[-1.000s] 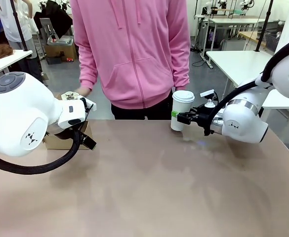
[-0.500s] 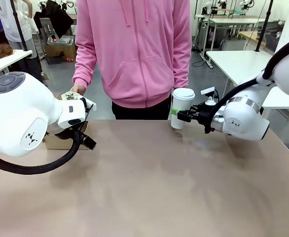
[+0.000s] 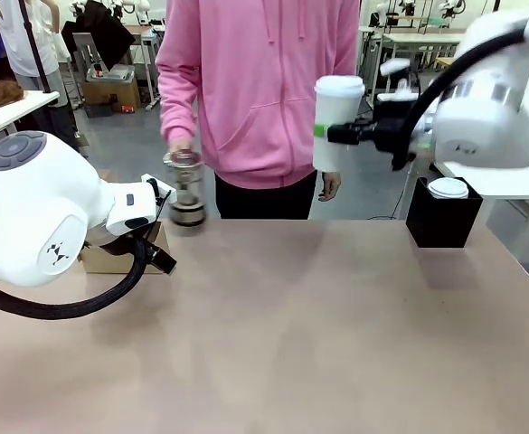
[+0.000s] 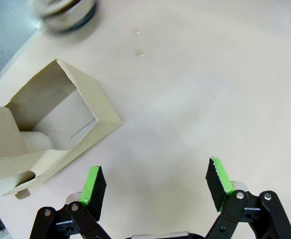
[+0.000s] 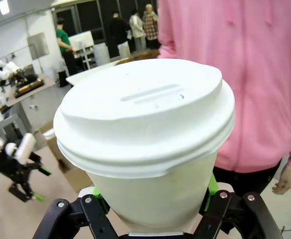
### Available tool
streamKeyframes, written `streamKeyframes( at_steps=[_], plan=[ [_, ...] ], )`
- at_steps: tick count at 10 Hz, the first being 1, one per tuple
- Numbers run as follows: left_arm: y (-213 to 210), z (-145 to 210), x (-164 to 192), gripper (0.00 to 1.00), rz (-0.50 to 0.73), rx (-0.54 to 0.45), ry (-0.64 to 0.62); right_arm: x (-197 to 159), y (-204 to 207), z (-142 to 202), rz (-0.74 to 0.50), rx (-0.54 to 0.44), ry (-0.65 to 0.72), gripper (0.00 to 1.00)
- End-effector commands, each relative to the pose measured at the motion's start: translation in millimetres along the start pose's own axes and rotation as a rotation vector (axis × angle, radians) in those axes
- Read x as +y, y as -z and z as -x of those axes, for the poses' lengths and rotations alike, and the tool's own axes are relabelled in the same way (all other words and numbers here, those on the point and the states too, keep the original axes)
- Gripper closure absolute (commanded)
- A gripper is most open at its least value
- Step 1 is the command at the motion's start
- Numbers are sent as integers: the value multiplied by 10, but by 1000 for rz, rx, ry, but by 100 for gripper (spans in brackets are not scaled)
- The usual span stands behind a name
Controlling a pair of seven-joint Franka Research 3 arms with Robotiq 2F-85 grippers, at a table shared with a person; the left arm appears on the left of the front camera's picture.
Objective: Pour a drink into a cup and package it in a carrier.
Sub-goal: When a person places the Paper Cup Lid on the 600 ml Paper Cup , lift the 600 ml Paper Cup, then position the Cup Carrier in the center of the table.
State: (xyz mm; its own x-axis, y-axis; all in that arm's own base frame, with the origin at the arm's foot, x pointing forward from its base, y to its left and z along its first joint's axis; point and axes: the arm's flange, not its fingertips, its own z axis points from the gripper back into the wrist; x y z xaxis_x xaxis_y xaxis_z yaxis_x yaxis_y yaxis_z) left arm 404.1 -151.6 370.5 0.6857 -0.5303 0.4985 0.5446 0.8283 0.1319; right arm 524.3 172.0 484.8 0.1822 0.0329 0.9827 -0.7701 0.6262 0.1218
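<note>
Desk: Right tool, status?
Op: I have the right gripper (image 5: 155,198) clamped on the cup (image 3: 338,101), a green pad on either side of its lower half. The cup is upright with its white lid on. It hangs in the air over the far right part of the table (image 3: 318,344), in front of the person's pink hoodie (image 3: 264,81).
Desk: Left one?
Op: My left gripper (image 4: 156,179) is spread wide, nothing between the pads, pointing down at bare tabletop. The carrier (image 4: 98,107) sits near one finger, apart from it, not touched. One slot shows a pale round shape; I cannot tell what it is.
Desk: Where is it in the front camera?
Op: Far left of the table, mostly hidden behind my left arm (image 3: 47,217).
Desk: And the drink?
Op: The person's hand (image 3: 179,145) grips the pitcher (image 3: 188,192) at the far edge, just right of the carrier. It is blurred. The metal lid reads, but I cannot make out the drink inside.
Desk: Anything else?
Op: A black box (image 3: 443,221) at the far right, with a spare lid (image 3: 448,188) resting on top. Two small spots (image 4: 140,52) on the table beyond the carrier
</note>
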Motion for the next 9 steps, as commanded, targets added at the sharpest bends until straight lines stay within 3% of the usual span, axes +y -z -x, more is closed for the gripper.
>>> streamKeyframes(
  at_steps=[1,4,5,6,9],
  plan=[
    [-4,4,1,0,1,-1,-1,268,-326,-310,-14,32,-30,19],
    [-4,4,1,0,1,-1,-1,406,-500,-478,-23,43,-8,19],
    [-4,4,1,0,1,-1,-1,384,-545,-451,-39,6,17,19],
    [-4,4,1,0,1,-1,-1,429,-456,-476,-14,21,-46,19],
    [-4,4,1,0,1,-1,-1,429,-456,-476,-14,21,-46,19]
  ],
)
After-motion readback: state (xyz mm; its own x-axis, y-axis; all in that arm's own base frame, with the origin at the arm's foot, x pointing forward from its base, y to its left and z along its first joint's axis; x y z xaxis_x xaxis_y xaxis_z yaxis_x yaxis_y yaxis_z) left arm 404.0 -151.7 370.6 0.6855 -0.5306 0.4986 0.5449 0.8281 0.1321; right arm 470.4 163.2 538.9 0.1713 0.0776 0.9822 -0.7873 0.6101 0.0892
